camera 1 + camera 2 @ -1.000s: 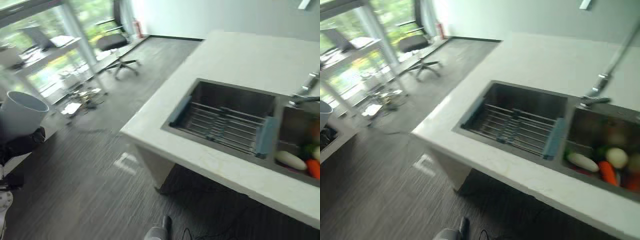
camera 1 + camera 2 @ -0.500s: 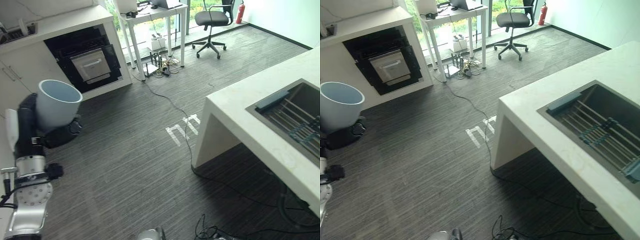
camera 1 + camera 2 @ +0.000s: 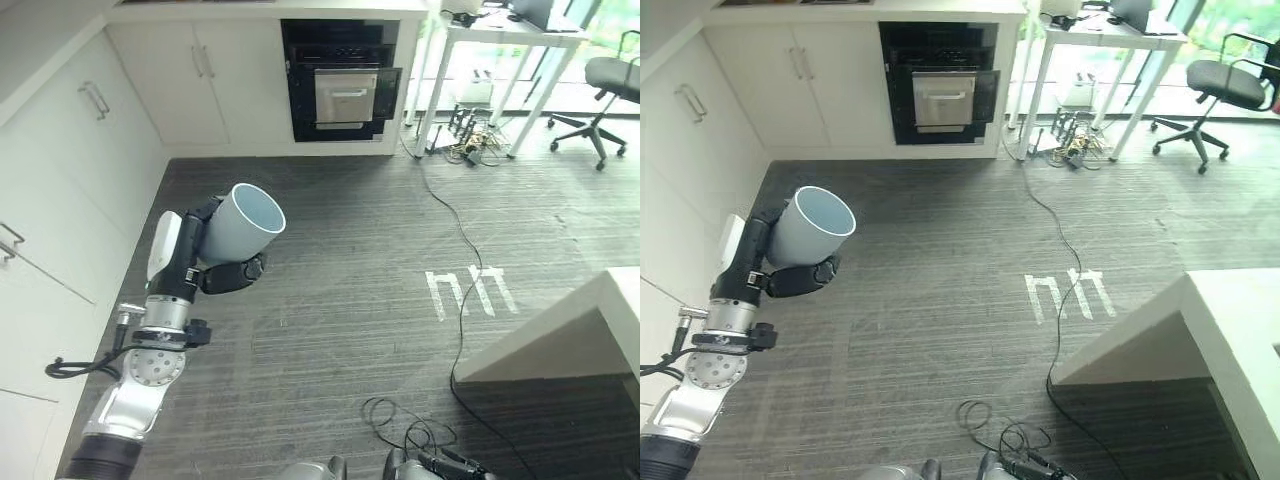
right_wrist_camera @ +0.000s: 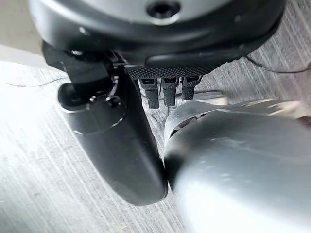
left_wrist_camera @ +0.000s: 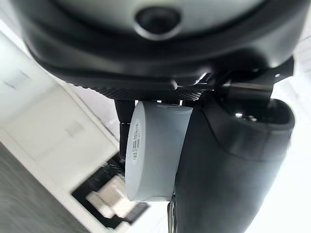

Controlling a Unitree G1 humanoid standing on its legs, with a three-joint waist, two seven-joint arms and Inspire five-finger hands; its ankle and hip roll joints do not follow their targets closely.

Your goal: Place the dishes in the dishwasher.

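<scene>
A pale blue-grey cup (image 3: 238, 225) is held above the dark wood floor at the left, mouth tilted up and to the right. My left hand (image 3: 226, 274) is shut on it, fingers and thumb wrapped round its lower wall; up close, the cup (image 5: 153, 150) lies against the thumb. A black built-in dishwasher (image 3: 340, 85) with a silver front panel stands in the far wall of white cabinets, well beyond the cup. My right hand (image 4: 121, 145) hangs low over the floor with relaxed fingers and holds nothing.
White cabinets (image 3: 60, 150) run along the left and far walls. A white desk (image 3: 520, 40) and an office chair (image 3: 610, 90) stand at the far right. The counter's corner (image 3: 590, 330) juts in at the right. White marks (image 3: 470, 292) lie on the floor.
The camera has swung from the sink counter round to the cabinets and dishwasher. The cup stays in my left hand, now nearer the middle of the view.
</scene>
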